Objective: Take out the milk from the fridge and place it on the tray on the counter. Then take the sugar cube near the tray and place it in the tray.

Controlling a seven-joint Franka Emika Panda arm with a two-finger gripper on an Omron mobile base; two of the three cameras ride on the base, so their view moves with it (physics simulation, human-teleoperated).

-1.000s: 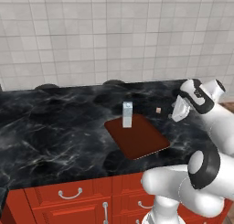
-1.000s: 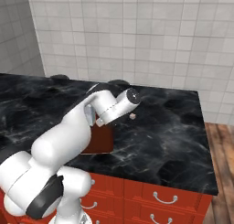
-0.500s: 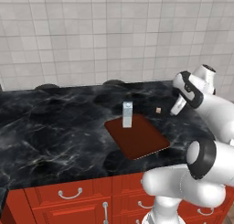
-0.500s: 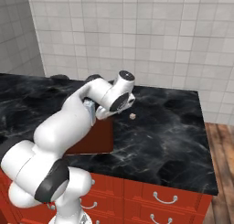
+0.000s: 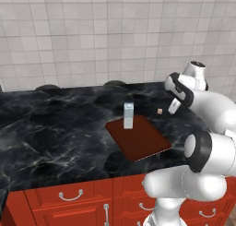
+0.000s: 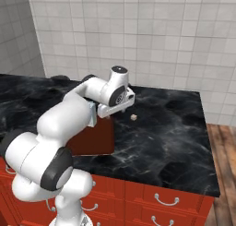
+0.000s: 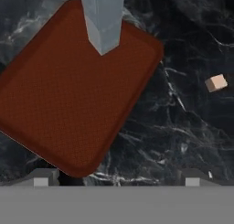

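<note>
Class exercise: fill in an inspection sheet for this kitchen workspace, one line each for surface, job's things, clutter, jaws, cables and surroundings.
Surface: black marble counter, glossy, white veining.
Job's things: milk upright on the tray, near its far corner; sugar cube on the counter beside the tray, apart from it.
Clutter: nothing seen.
Jaws: gripper above the counter close to the sugar cube, jaws open, holding nothing.
Cables: nothing seen.
Surroundings: pale tiled wall behind; red drawers with silver handles below; wooden floor to the right.
</note>
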